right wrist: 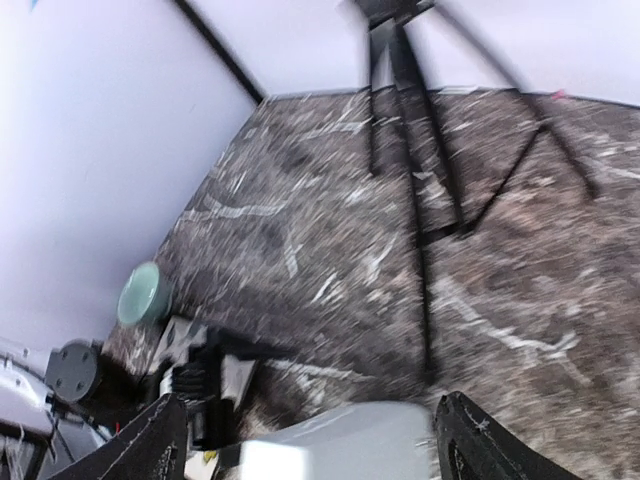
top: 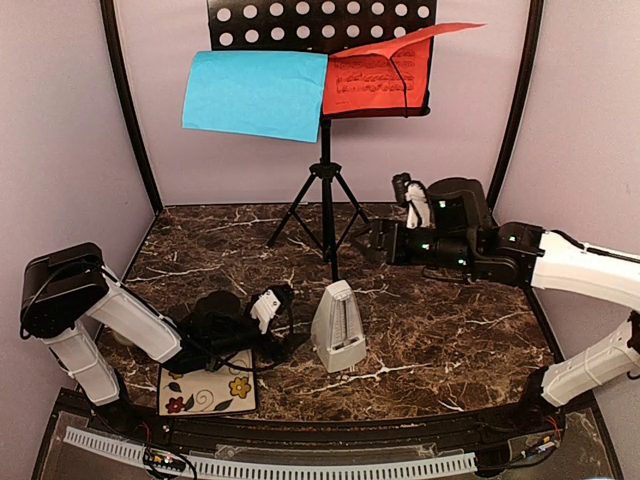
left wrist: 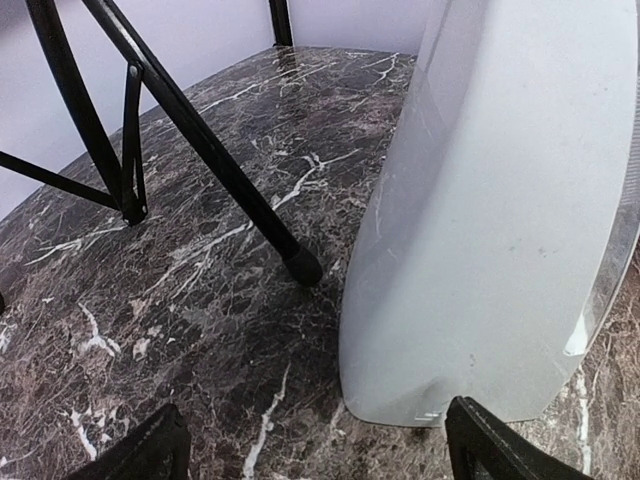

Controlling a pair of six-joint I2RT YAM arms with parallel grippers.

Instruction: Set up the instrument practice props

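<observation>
The white metronome (top: pixel 338 325) stands upright on the marble bench (top: pixel 450 330), just ahead and to the right of the left end effector (left wrist: pixel 320 455), whose fingers (left wrist: pixel 500 450) are spread apart and grip nothing. Farther ahead of that end effector, a foot of the black music stand (top: pixel 325 190) rests on the bench. The blue sheet (top: pixel 255 95) and red sheet (top: pixel 375 80) sit on the stand's desk, high above. The right end effector (top: pixel 375 243) hovers near a stand leg, its fingers apart. A flowered tile (top: pixel 207 390) lies under the left arm.
</observation>
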